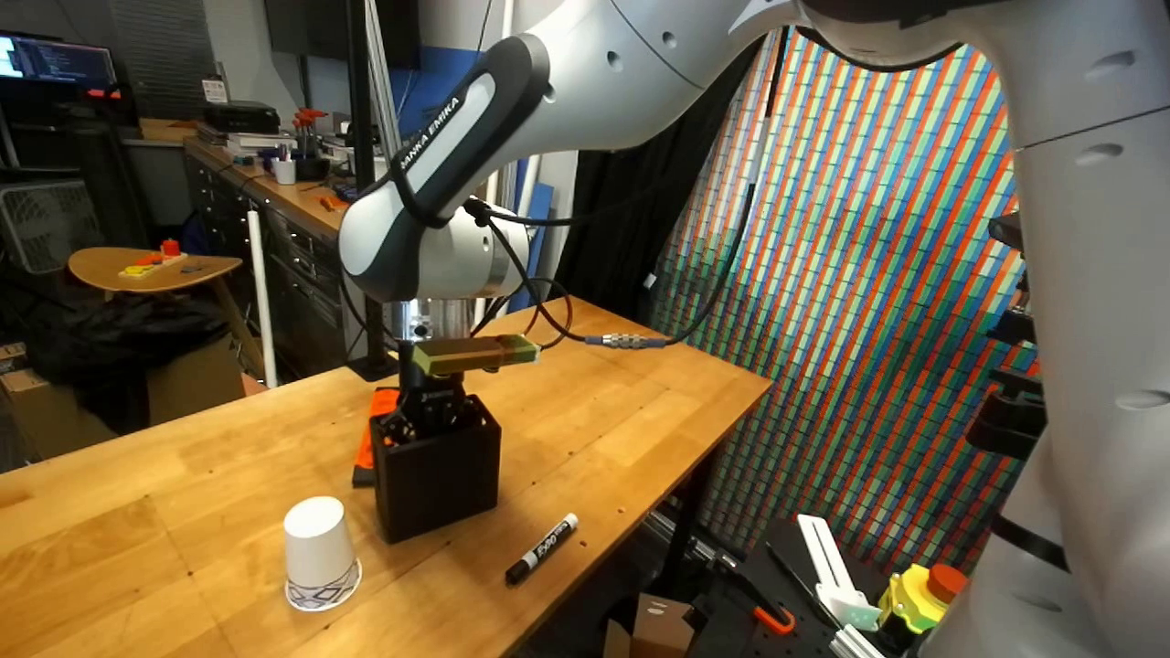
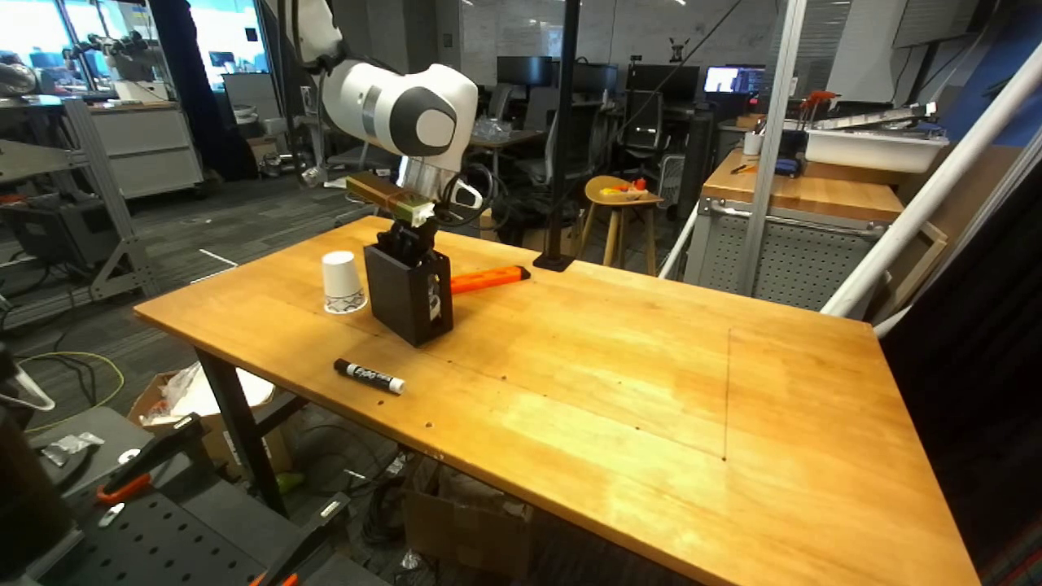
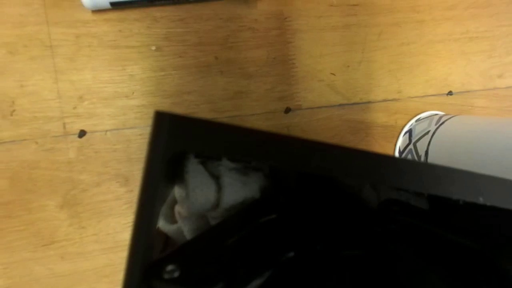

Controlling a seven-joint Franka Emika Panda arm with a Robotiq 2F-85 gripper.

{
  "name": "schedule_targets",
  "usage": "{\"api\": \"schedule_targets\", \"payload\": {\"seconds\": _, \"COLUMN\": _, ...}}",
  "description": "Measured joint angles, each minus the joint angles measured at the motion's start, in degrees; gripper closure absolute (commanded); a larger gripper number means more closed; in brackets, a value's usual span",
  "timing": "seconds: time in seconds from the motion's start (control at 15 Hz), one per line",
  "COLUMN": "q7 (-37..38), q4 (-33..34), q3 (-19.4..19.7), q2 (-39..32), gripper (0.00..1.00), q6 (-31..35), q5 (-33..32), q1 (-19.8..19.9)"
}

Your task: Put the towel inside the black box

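The black box (image 1: 439,484) stands upright on the table in both exterior views. From above, my gripper (image 1: 430,416) reaches down into it, so the box walls hide the fingertips. Inside the box, crumpled white folds of the towel (image 3: 240,185) show in the wrist view, close to the dark body of the gripper. Through a gap in the side of the box (image 2: 407,297), something whitish is visible. My gripper is shut; the darkness in the box conceals whether any cloth is between its fingers.
A white paper cup (image 1: 317,548) stands upside down close beside the box. A black-and-white marker (image 2: 369,377) lies near the table's edge. Behind the box lies an orange and black object (image 2: 488,279). The wooden table (image 2: 619,407) bears all of these.
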State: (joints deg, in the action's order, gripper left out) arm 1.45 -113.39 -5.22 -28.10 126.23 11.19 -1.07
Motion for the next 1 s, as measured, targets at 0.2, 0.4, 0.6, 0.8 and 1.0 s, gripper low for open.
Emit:
{"api": "schedule_targets", "payload": {"seconds": 0.2, "q7": 0.0, "q4": -2.0, "q3": 0.3, "q2": 3.1, "gripper": 0.96, "q6": -0.1, "q5": 0.0, "q1": 0.3}}
{"api": "schedule_targets", "payload": {"seconds": 0.4, "q7": -0.7, "q4": -3.7, "q3": 0.8, "q2": 9.3, "gripper": 0.93, "q6": -1.6, "q5": 0.0, "q1": 0.5}}
{"api": "schedule_targets", "payload": {"seconds": 0.6, "q7": -3.1, "q4": -4.4, "q3": 0.9, "q2": 16.6, "gripper": 0.67, "q6": -4.7, "q5": 0.5, "q1": 1.3}}
{"api": "schedule_targets", "payload": {"seconds": 0.8, "q7": -4.6, "q4": -4.8, "q3": 1.4, "q2": 20.9, "gripper": 0.7, "q6": -6.9, "q5": 1.7, "q1": 2.0}}
{"api": "schedule_targets", "payload": {"seconds": 1.0, "q7": -4.6, "q4": -4.9, "q3": 1.4, "q2": 19.0, "gripper": 0.67, "q6": -6.6, "q5": 1.7, "q1": 1.7}}
